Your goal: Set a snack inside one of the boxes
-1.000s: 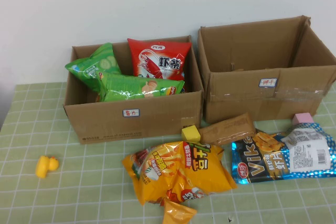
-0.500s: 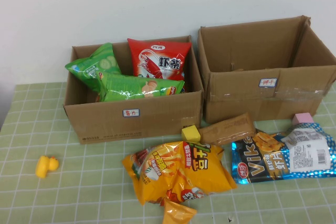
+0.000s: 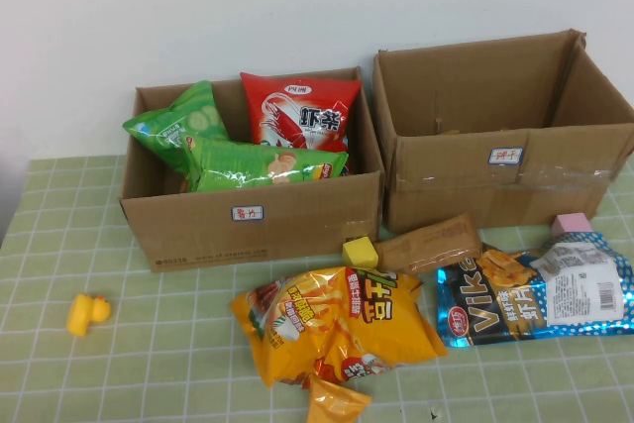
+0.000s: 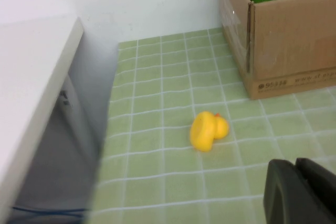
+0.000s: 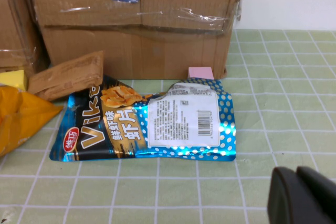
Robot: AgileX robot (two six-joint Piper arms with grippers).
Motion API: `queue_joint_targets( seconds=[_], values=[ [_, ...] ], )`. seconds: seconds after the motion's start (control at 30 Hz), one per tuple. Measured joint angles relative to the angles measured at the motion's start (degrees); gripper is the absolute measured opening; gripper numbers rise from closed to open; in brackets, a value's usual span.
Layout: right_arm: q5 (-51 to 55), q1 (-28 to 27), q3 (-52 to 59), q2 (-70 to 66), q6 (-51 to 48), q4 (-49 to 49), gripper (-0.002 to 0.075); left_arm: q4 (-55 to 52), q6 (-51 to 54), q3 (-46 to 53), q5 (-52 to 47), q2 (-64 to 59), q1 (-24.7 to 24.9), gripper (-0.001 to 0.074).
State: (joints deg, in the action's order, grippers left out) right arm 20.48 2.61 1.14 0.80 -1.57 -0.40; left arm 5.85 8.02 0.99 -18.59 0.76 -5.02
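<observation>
- Snack, blue foil bag [image 3: 535,299]: lies flat on the green checked tablecloth [image 3: 149,364], just in front of the right cardboard box [image 3: 505,136]. Its long axis runs across the table, roughly parallel to that box's front wall. In the right wrist view the bag [image 5: 152,121] lies ahead of the camera, printed side up.
- Right gripper [image 5: 310,195]: only a dark edge of it shows in its own wrist view, low over the cloth and short of the bag. Absent from the high view. Jaw opening cannot be told; nothing is seen in its hold.
- Left gripper [image 4: 304,192]: a dark edge shows in the left wrist view, near the yellow duck toy [image 4: 208,130] and the corner of the left cardboard box [image 4: 283,30]. Jaw opening cannot be told; no item is held.
- Left box [image 3: 248,175]: already holds a red bag [image 3: 302,111] and green bags [image 3: 233,151].
- Right box: no contents visible from above.
- Other loose stock: orange bag [image 3: 332,329], brown packet [image 3: 428,243], yellow block [image 3: 360,252], pink block [image 3: 572,222].
- Judgement: the right arm is the nearer one to the blue bag, which lies between it and the right box. A grasp across the bag's short width looks most workable.
</observation>
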Motion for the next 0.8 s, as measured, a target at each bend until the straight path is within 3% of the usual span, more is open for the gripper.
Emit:
queue_joint_targets(
  seconds=[0.07,0.2,0.3,0.67,0.73,0.8],
  values=[
    [0.0,0.0,0.0,0.0,0.0,0.0,-0.0002,5.2,-2.85,0.0,1.04,0.0,0.0,-0.0003],
    [0.0,0.0,0.0,0.0,0.0,0.0,-0.0002,31.85,-16.48,0.21,2.56,0.0,0.11,-0.0003],
    [0.0,0.0,0.0,0.0,0.0,0.0,-0.0002,45.31,-19.54,0.21,4.76,0.0,0.11,-0.0003],
    [0.0,0.0,0.0,0.0,0.0,0.0,-0.0002,55.67,-19.24,0.21,9.93,0.0,0.11,-0.0003],
    [0.0,0.0,0.0,0.0,0.0,0.0,-0.0002,56.82,-15.67,-0.14,8.09,0.0,0.11,-0.0003],
    [0.0,0.0,0.0,0.0,0.0,0.0,-0.0002,56.95,-4.47,-3.3,3.18,0.0,0.11,-0.0003]
  ],
)
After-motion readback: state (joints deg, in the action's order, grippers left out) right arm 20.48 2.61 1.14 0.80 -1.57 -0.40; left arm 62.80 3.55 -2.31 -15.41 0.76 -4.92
